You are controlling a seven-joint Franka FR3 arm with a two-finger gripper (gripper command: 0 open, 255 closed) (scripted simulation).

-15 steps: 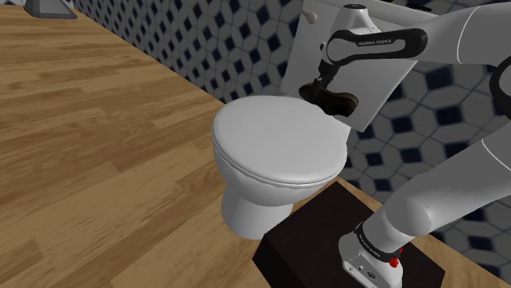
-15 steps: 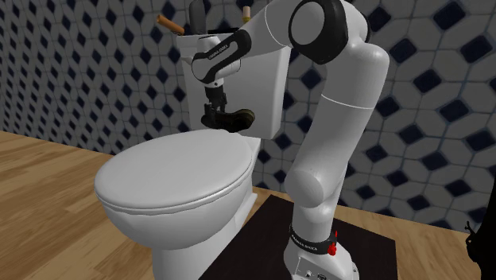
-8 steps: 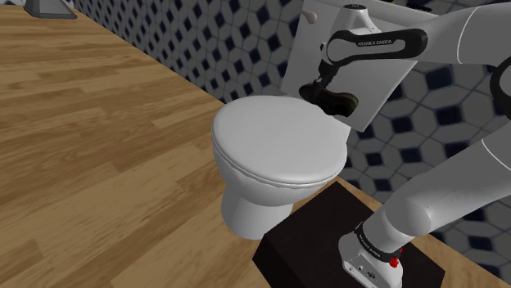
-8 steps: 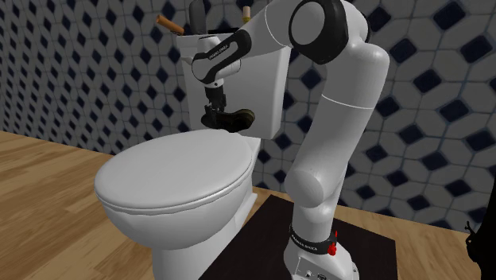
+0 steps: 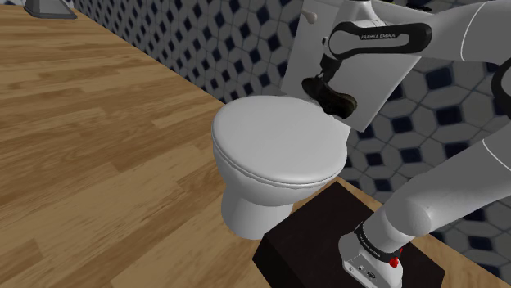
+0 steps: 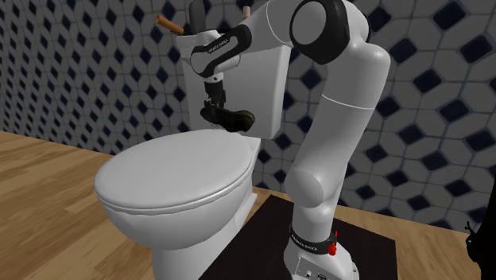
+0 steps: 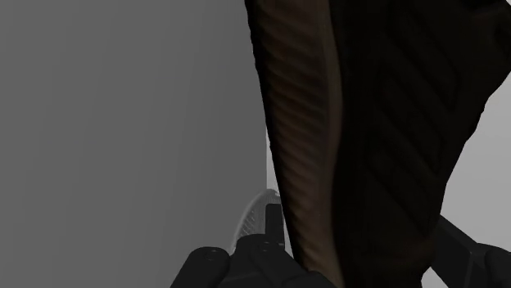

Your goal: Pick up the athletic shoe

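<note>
The athletic shoe (image 5: pixel 334 100) is dark brown to black. Its far end still rests at the back of the white toilet lid (image 5: pixel 278 139), in front of the cistern (image 5: pixel 385 78). My black gripper (image 5: pixel 314 84) is shut on the shoe's heel end, and the toe points toward the shoulder view's right. From the second exterior view the shoe (image 6: pixel 233 119) is tilted below the gripper (image 6: pixel 211 108), its far end still at the back of the lid (image 6: pixel 175 171). Close up in the wrist view, the shoe (image 7: pixel 385 139) sits between my fingers (image 7: pixel 254 254), with its ribbed sole edge showing.
The toilet bowl (image 5: pixel 254 204) stands on a wood floor (image 5: pixel 98 155) against a blue-and-white tiled wall (image 5: pixel 221 41). Brushes stick up from the cistern top (image 6: pixel 191 20). My stand (image 5: pixel 327 245) is a dark box beside the bowl.
The gripper has lifted slightly with the shoe, which now tilts, its held end raised and its far end still down.
</note>
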